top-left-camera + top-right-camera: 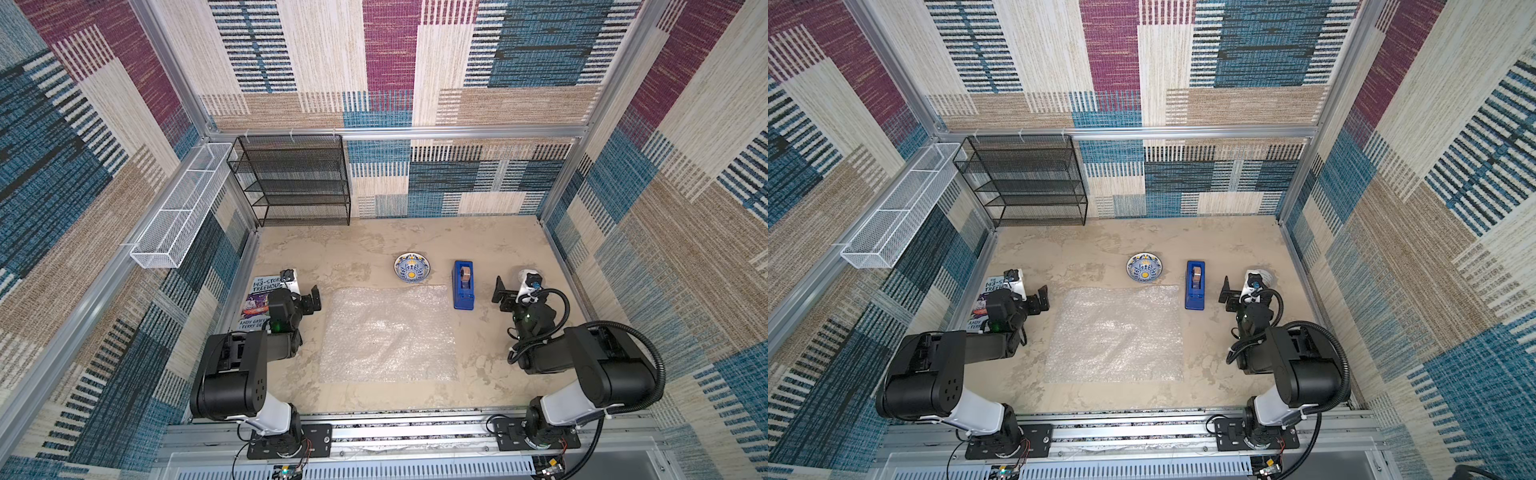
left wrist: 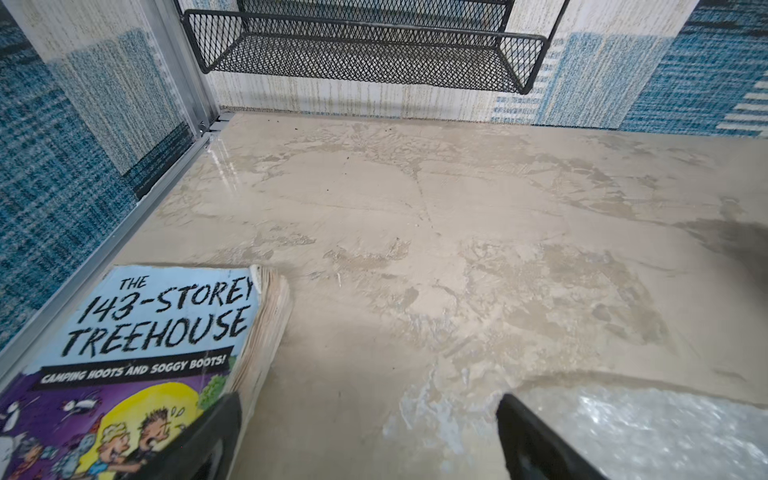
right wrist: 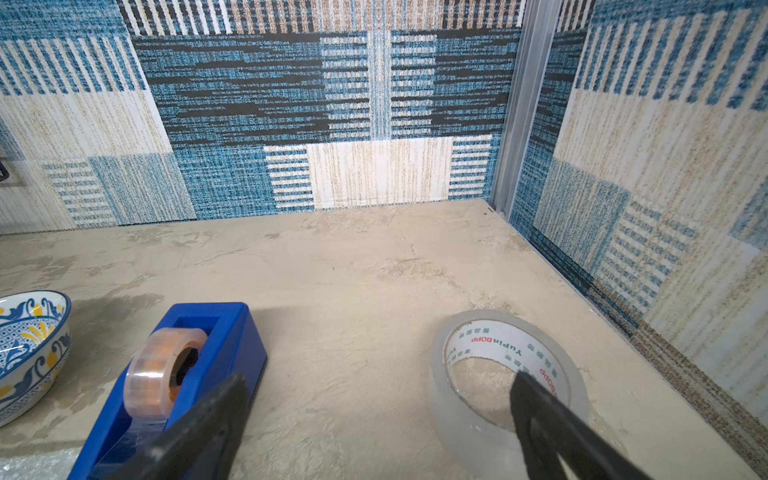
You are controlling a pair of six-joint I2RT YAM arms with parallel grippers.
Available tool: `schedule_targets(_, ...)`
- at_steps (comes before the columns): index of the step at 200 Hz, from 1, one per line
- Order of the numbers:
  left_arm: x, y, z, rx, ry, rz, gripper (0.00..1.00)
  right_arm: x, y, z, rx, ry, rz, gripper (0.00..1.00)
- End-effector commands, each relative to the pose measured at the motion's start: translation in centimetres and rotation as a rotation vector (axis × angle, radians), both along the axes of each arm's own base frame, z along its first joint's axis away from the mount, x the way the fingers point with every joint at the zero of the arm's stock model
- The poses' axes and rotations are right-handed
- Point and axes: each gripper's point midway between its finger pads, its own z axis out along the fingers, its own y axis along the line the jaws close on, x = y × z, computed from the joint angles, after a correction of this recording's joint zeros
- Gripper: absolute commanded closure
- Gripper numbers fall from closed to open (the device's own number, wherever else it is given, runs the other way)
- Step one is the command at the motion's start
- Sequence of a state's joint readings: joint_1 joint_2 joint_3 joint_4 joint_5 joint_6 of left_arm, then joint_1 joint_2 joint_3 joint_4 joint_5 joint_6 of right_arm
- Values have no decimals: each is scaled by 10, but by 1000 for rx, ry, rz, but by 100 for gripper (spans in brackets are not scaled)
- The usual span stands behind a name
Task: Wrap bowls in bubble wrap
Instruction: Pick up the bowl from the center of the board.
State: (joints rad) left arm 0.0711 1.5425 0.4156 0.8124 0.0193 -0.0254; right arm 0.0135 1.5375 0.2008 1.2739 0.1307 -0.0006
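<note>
Bowl (image 1: 412, 268) sits bare beside the flat bubble wrap (image 1: 388, 332); we judge wrapping unstarted. Left gripper (image 2: 370, 401) and right gripper (image 3: 378, 378) gape empty.

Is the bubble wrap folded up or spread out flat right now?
Spread flat: the bubble wrap lies as one open, roughly square sheet on the table, no fold visible.

Item one: our left arm (image 1: 232, 374), folded low from its base, elbow raised, forearm reaching forward. Our left gripper (image 2: 369, 409): jaws spread wide, nothing between them.

Item two: our right arm (image 1: 602, 365), mirrored pose, black cable (image 1: 648, 345) looped over the elbow. Our right gripper (image 3: 380, 380): jaws likewise wide, holding nothing.
</note>
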Motion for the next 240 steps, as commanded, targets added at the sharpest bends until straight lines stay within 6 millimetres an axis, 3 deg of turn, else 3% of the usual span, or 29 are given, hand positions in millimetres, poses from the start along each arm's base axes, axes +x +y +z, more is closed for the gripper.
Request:
schedule_targets(1, 3, -3, 6, -13, -25, -17, 1, 1, 2, 7, 1, -29, 7, 1)
schedule_targets(68, 6, -10, 10, -13, -19, -56, 1, 0, 1, 8, 1, -33, 6, 1)
schedule_targets(81, 7, -20, 24, -10, 40, -108, 1, 0, -5, 12, 22, -29, -30, 1)
schedule_targets(92, 1, -12, 46, 4, 83, -30, 1, 0, -5, 14, 14, -43, -28, 1)
schedule_targets(103, -6, -4, 71, -17, 45, 45, 1, 0, -5, 11, 15, -28, -28, 1)
schedule_targets(116, -17, -11, 94, -39, -45, 18, 1, 2, -5, 11, 16, -24, -28, 1)
schedule_targets(140, -37, -16, 118, -157, -147, 49, 1, 2, -5, 12, 16, -28, -28, 1)
schedule_targets(163, -42, -32, 131, -355, -153, 30, 1, 2, -2, 14, 7, -30, -9, 1)
schedule_targets(176, -43, -42, 135, -384, -110, 25, 1, 12, -5, 21, 10, 20, -43, 1)
schedule_targets(189, -46, -51, 136, -367, -55, 34, 1, 21, -12, 51, 43, 13, -82, 1)
schedule_targets(204, -47, -70, 126, -336, 10, 2, 1, 33, 1, 84, 92, 24, -11, 1)
schedule_targets(240, -50, -88, 88, -381, 287, 10, 1, 38, 45, 121, 303, 116, 126, 1)
